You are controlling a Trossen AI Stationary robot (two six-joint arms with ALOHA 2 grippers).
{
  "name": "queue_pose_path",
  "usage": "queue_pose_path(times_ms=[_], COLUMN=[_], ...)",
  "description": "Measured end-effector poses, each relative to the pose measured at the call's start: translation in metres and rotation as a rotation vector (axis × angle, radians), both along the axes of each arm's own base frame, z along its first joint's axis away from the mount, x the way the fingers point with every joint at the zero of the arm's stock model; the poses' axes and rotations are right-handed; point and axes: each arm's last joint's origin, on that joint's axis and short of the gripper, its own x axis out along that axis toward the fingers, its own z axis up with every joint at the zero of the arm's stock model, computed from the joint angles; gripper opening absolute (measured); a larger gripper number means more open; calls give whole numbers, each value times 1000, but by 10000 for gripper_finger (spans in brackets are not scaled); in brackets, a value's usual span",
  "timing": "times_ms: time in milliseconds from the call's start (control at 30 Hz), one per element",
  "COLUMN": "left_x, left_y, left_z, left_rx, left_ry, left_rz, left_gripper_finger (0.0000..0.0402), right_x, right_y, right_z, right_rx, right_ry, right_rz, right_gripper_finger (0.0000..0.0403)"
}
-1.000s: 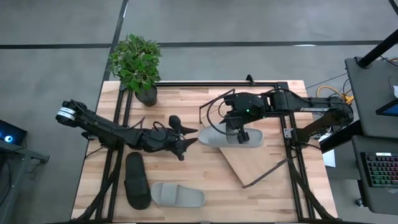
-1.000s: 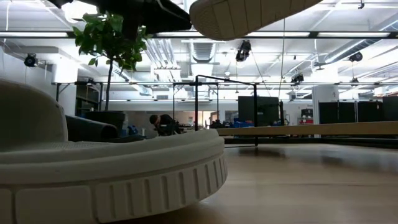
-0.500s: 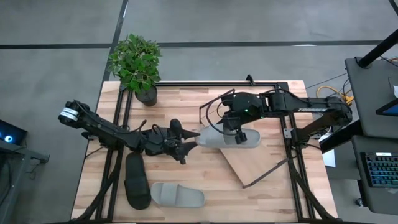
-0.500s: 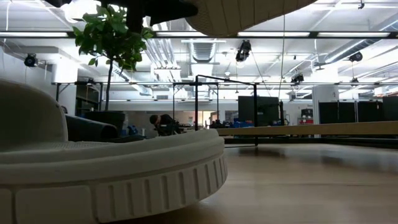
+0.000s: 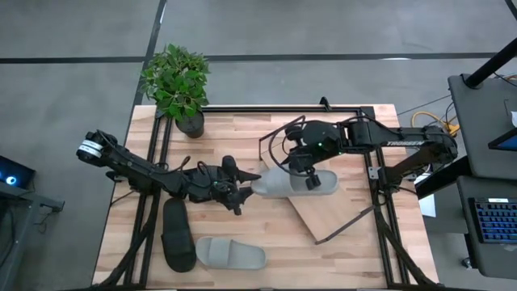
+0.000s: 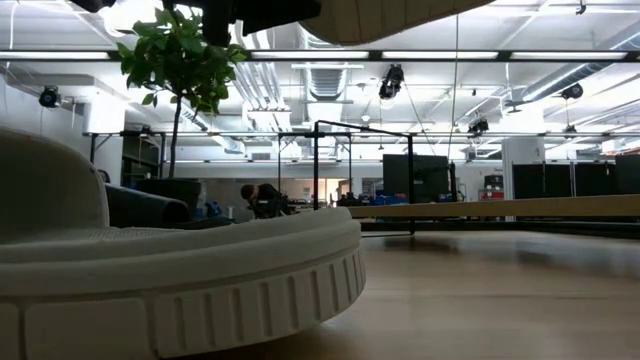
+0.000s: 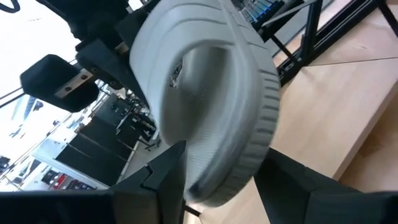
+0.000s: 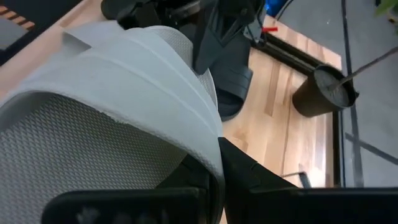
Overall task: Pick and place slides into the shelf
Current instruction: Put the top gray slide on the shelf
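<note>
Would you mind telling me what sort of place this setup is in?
Probably a large open industrial lab: exposed ceiling ducts and strip lights overhead, a bare concrete floor, and a keyboard on a desk beside the table.

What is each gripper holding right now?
Left gripper: nothing yet, still open around one end of the grey slide.
Right gripper: shut on the same slide's strap.

Open-ceiling lab hall: exposed ducts (image 6: 330, 80), dark equipment racks (image 6: 415, 178).
</note>
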Motion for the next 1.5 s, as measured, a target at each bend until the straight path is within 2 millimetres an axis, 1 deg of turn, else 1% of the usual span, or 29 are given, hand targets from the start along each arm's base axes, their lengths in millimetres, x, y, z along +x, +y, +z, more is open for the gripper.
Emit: queue_pose_path(times_ms=[67, 133, 333, 367, 767, 867, 933, 1067, 1300, 1400, 1500], left_x=[0, 0, 0, 0, 0, 0, 0, 0, -1, -1, -1], left_y=[0, 0, 0, 0, 0, 1, 1, 2, 3, 3, 3], left_z=[0, 1, 0, 0, 1, 2, 2, 3, 3, 3, 3], left_rx=[-1, -1, 2, 2, -4, -5, -6, -7, -12, -13, -13], left_ry=[-4, -5, -4, -4, -13, -20, -23, -26, -30, -33, -34], left_rz=[1, 1, -9, -9, -2, 31, 46, 62, 77, 98, 125], left_gripper_finger=[148, 126, 27, 19, 17, 17, 17, 17, 17, 17, 17], right_x=[0, 0, 1, 1, 0, -1, -3, -11, -29, -40, -54], right_y=[0, 0, 0, 0, 0, -1, -2, -5, -6, -9, -14], right_z=[0, 0, 1, 1, 1, 3, 5, 10, 20, 24, 30], right_rx=[-1, -1, 1, 1, 21, 8, -22, -66, -61, -105, -153], right_ry=[-3, -5, -9, -9, -9, -15, -20, -29, -32, -26, -37], right_rz=[0, 0, 1, 1, -22, -38, -81, -144, -195, -305, -469], right_gripper_finger=[9, 9, 9, 9, 9, 16, 25, 45, 78, 88, 92])
